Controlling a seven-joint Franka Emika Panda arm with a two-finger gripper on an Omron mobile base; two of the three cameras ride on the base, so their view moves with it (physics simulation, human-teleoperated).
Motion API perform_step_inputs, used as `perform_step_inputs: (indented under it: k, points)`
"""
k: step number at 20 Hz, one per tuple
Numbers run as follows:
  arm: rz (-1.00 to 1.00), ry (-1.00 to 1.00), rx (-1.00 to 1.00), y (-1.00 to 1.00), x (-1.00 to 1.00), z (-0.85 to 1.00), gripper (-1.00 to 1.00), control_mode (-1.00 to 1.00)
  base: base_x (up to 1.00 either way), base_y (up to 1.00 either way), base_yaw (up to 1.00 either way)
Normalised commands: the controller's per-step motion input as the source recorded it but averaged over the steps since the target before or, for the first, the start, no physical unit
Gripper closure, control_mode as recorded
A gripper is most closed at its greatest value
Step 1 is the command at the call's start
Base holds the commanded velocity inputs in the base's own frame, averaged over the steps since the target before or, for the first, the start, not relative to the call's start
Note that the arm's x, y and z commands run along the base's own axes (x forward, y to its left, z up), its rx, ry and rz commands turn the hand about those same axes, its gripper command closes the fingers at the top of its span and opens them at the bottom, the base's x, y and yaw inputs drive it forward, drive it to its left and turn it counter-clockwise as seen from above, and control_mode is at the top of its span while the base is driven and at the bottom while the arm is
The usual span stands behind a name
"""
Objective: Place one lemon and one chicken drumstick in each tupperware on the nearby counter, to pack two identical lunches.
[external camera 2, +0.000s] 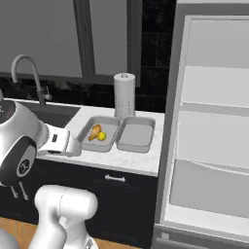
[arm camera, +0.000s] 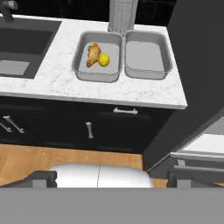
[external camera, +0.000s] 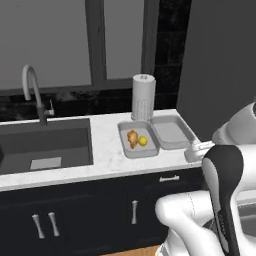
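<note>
- Sink basin [external camera: 45, 145]: cut off by the left edge in the left base view; in the hand view its far left part runs out of frame.
- Faucet [arm camera: 8, 8]: hand view crops all but the base at the top-left corner.
- Paper towel roll [arm camera: 122, 13]: top cut off by the upper edge of the hand view.
- Desk [external camera 2: 121, 158]: left stretch hidden behind the white arm in the right base view.
- Claw [arm camera: 111, 179]: fingertips barely rise at the bottom edge of the hand view, set wide apart.
- Chicken drumstick [external camera: 132, 138]: too small for its bone end to be made out.
</note>
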Motion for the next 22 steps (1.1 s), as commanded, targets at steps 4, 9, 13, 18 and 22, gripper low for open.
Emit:
perform_step_inputs:
  k: [4,9,13,18,22]
  points:
    - [0.00,0.00,0.00,0.00,0.00,0.00,-1.00,1.00,-0.99,-1.00,-0.22]
    - [0.00,0.00,0.00,0.00,0.00,0.00,-1.00,1.00,-0.66,-1.00,-0.30]
    - [0.00,0.00,0.00,0.00,0.00,0.00,-1.00,1.00,-0.20,-0.99,-0.30]
    - [0.00,0.00,0.00,0.00,0.00,0.00,-1.00,1.00,0.39,-0.38,-0.12]
    - [0.00,0.00,0.00,0.00,0.00,0.00,-1.00,1.00,0.94,0.00,0.00]
